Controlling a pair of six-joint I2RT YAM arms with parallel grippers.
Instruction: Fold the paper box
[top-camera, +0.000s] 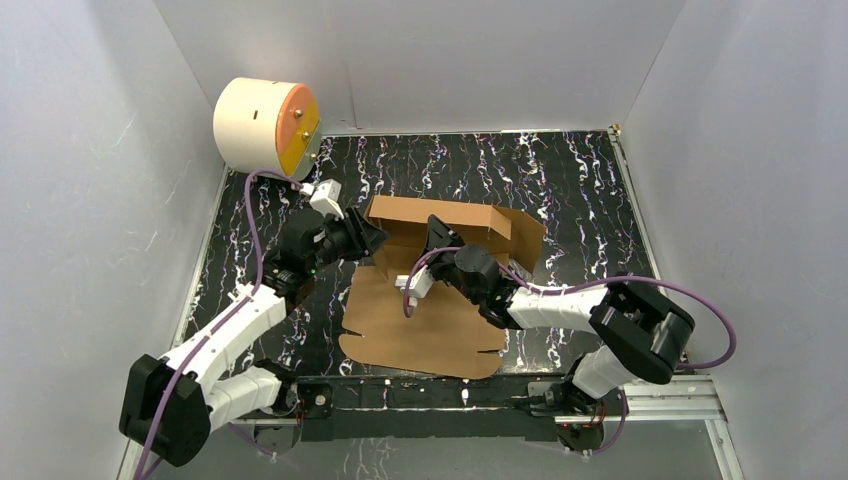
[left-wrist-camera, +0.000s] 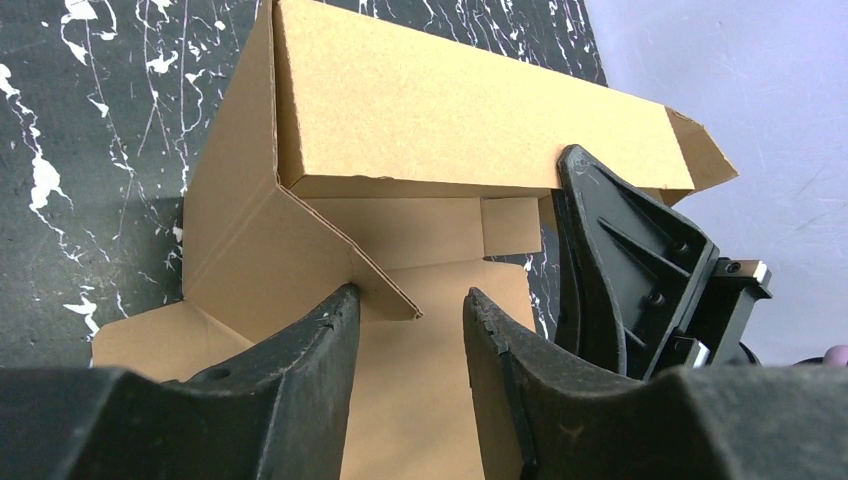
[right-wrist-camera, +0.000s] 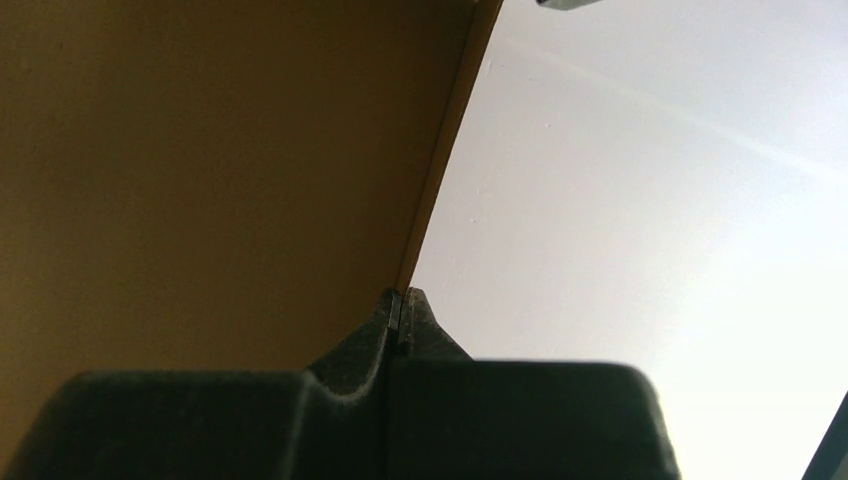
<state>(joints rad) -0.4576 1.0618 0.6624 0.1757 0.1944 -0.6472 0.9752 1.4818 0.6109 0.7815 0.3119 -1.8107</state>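
Observation:
The paper box (top-camera: 420, 320) is a brown cardboard sheet on the black marbled table, its near half flat and its far panels folded upright. My left gripper (top-camera: 372, 240) is at the box's left side. In the left wrist view it (left-wrist-camera: 410, 292) is open, with the corner of a raised side flap (left-wrist-camera: 385, 290) between the fingers and against the left one. My right gripper (top-camera: 436, 228) reaches over the sheet to the upright back panel (left-wrist-camera: 450, 100). In the right wrist view it (right-wrist-camera: 402, 292) is shut, with the cardboard's edge (right-wrist-camera: 440, 150) running into its tips.
A cream cylinder with an orange face (top-camera: 262, 125) hangs at the back left corner. White walls (top-camera: 90, 200) close in the table on three sides. A metal rail (top-camera: 640, 395) runs along the near edge by the arm bases.

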